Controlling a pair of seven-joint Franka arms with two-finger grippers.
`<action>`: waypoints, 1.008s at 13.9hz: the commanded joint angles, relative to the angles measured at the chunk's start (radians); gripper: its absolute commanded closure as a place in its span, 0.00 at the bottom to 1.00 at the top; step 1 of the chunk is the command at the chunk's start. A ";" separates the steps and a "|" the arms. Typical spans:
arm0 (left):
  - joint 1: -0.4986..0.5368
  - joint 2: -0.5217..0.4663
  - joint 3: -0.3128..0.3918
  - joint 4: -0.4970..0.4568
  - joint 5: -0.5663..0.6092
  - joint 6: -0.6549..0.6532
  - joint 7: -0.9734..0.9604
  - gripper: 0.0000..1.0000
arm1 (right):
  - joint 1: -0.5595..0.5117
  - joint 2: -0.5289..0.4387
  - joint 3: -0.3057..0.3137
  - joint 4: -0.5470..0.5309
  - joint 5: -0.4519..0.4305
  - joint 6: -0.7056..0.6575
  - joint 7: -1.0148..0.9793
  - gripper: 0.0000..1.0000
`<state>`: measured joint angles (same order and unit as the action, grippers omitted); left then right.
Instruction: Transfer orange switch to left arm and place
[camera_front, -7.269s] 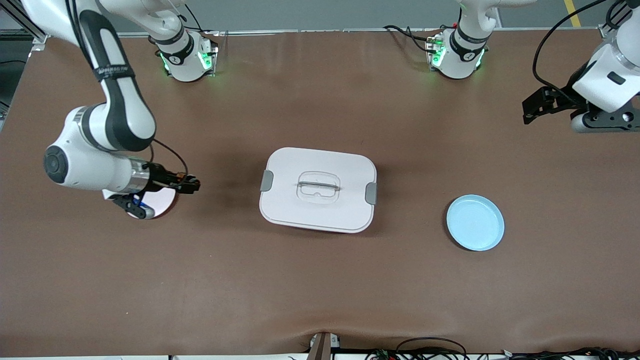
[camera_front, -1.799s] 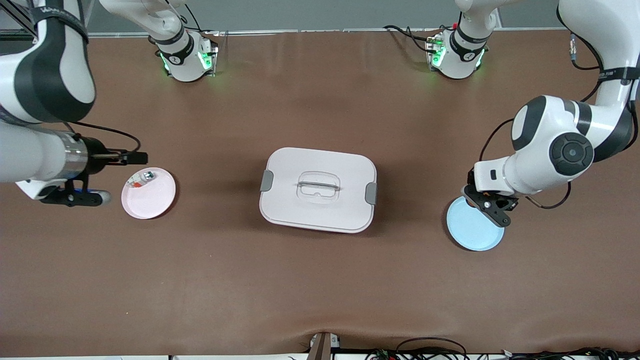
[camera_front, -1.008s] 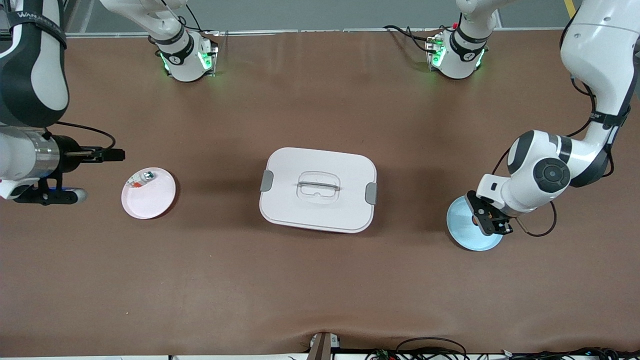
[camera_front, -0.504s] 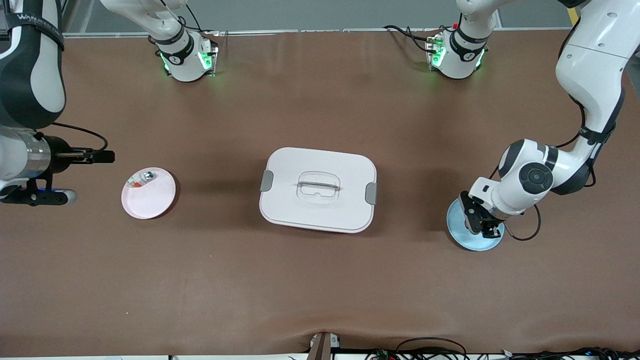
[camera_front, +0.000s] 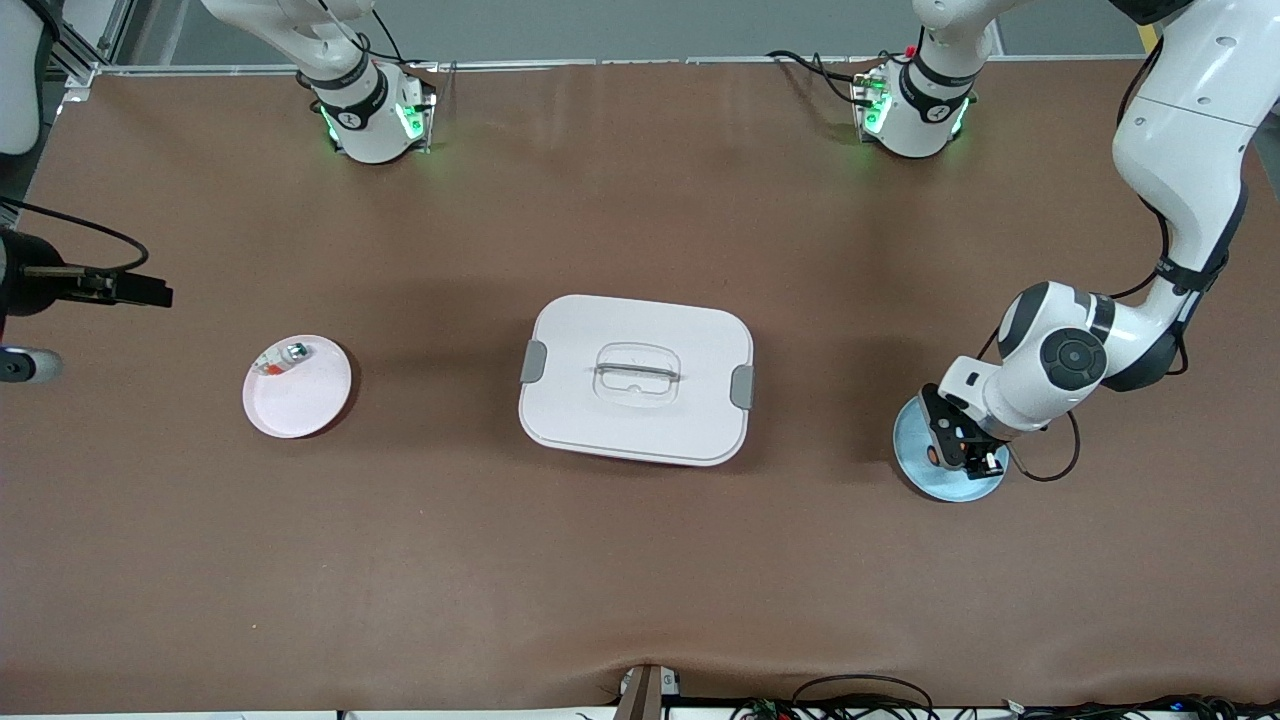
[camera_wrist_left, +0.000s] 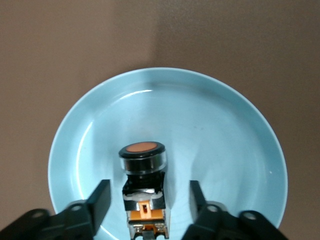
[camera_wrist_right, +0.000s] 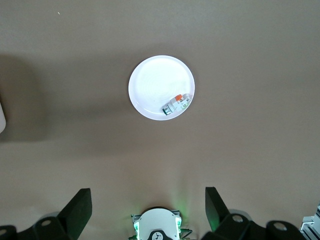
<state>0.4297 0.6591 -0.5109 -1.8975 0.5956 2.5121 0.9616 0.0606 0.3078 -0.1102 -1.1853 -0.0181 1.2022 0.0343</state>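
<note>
The orange switch (camera_wrist_left: 142, 160) rests on the light blue plate (camera_wrist_left: 225, 140), black with a round orange end. My left gripper (camera_wrist_left: 149, 194) is low over this plate, open, with one finger on each side of the switch and a gap at both sides. In the front view the left gripper (camera_front: 958, 452) covers part of the blue plate (camera_front: 915, 440) and an orange bit of the switch (camera_front: 932, 456) shows. My right gripper (camera_front: 150, 295) is open and empty, up over the right arm's end of the table. The white box (camera_front: 636, 378) stands mid-table between the two plates.
A pink plate (camera_front: 300, 392) toward the right arm's end holds a small silver-and-clear piece with a red bit (camera_front: 283, 358). Both also show in the right wrist view, the plate (camera_wrist_right: 155, 82) and the piece (camera_wrist_right: 177, 105). The arm bases (camera_front: 370, 110) stand along the table's back edge.
My left gripper has come down over the blue plate and is still moving. My right gripper has drawn back from the pink plate toward the table's end.
</note>
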 joint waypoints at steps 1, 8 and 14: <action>0.015 -0.050 -0.017 0.001 0.003 -0.009 0.000 0.00 | -0.018 -0.006 0.017 0.009 -0.013 -0.010 0.001 0.00; 0.011 -0.180 -0.058 0.187 -0.263 -0.384 -0.056 0.00 | -0.045 -0.015 0.023 0.009 -0.005 -0.010 -0.039 0.00; 0.011 -0.245 -0.152 0.399 -0.338 -0.735 -0.479 0.00 | -0.047 -0.042 0.027 0.009 -0.003 0.003 -0.090 0.00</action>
<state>0.4337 0.4311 -0.6267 -1.5588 0.2746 1.8677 0.6163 0.0287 0.2842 -0.1033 -1.1813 -0.0202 1.2059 -0.0361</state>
